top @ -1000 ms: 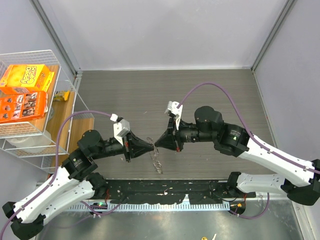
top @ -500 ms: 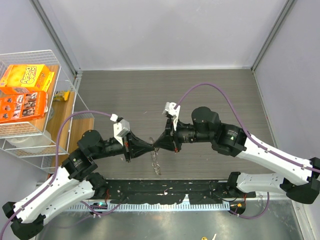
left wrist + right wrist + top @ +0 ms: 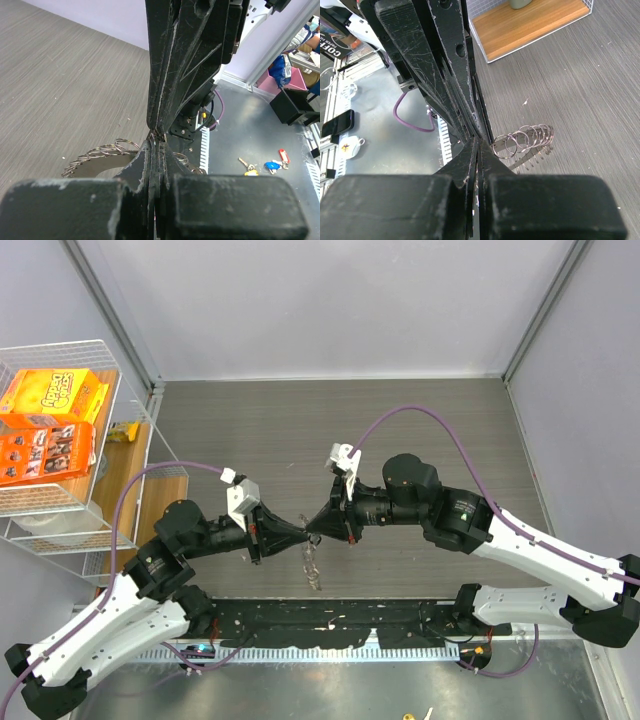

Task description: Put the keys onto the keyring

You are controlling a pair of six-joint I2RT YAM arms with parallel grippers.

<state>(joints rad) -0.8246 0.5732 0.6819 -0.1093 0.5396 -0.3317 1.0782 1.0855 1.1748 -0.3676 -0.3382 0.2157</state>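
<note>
Here we are pressing the left claw [image 3: 300,532] and right claw [image 3: 316,527] shut, tip to tip above the bench [image 3: 420,430], likely for threading. The keyring [image 3: 312,565] is hanging from them; it is what they are pinching.

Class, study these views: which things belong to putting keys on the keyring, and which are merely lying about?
Part of the job:
- keyring, hanging where the arms meet
- left gripper, shut
- right gripper, shut, tip against the left one

Lying about:
- cereal boxes
- wire basket
- wooden board
</note>
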